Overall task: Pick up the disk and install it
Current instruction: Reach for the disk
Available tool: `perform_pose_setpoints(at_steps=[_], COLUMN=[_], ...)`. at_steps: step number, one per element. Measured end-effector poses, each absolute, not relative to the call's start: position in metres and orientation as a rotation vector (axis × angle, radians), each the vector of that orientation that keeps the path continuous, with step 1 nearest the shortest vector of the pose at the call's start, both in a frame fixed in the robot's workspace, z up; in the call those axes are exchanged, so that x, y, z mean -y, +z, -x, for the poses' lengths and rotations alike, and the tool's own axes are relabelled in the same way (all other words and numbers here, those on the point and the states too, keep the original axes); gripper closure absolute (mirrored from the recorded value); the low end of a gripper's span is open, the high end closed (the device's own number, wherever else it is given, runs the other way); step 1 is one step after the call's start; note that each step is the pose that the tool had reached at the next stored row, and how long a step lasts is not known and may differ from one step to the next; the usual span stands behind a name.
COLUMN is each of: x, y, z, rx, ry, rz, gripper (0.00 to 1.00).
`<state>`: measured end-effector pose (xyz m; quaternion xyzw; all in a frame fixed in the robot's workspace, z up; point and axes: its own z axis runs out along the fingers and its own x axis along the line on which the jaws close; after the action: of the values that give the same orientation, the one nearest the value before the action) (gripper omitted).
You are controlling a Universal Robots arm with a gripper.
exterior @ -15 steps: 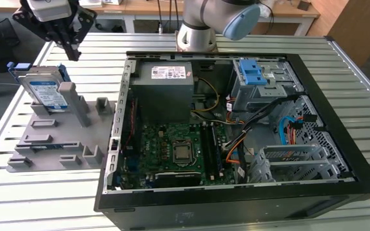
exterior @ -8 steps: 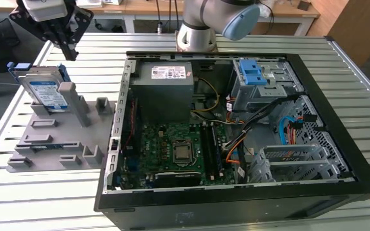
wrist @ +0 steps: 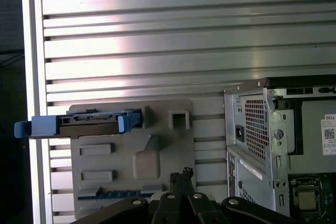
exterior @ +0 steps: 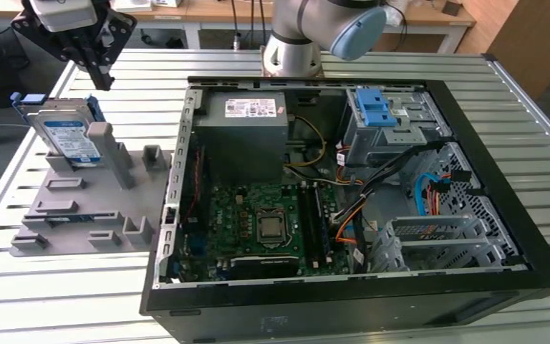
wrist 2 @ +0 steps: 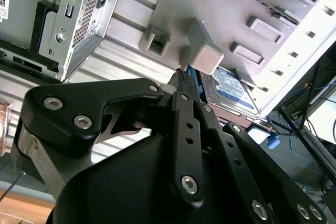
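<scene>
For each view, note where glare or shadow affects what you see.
Exterior view: even light, soft shadow inside the computer case. First wrist view: bright pinkish glare across the slatted table. Second wrist view: the grey fixture washes out at one corner; the gripper is dark.

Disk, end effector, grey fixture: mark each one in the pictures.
disk (exterior: 71, 138), exterior view, on its white-and-blue label.
end effector (exterior: 104, 82), exterior view, between its fingertips.
grey fixture (exterior: 105, 197), exterior view, bare base plate.
</scene>
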<state>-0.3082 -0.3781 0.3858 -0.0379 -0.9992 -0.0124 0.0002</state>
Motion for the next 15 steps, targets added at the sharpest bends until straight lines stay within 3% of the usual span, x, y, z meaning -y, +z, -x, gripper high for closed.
perform_pose_setpoints(at_steps=[15], x=[0.3775], y=[0.3857], z=[0.3172], rx=[3.139], ry=[-0.039], rz=[0.119], gripper=[0.89])
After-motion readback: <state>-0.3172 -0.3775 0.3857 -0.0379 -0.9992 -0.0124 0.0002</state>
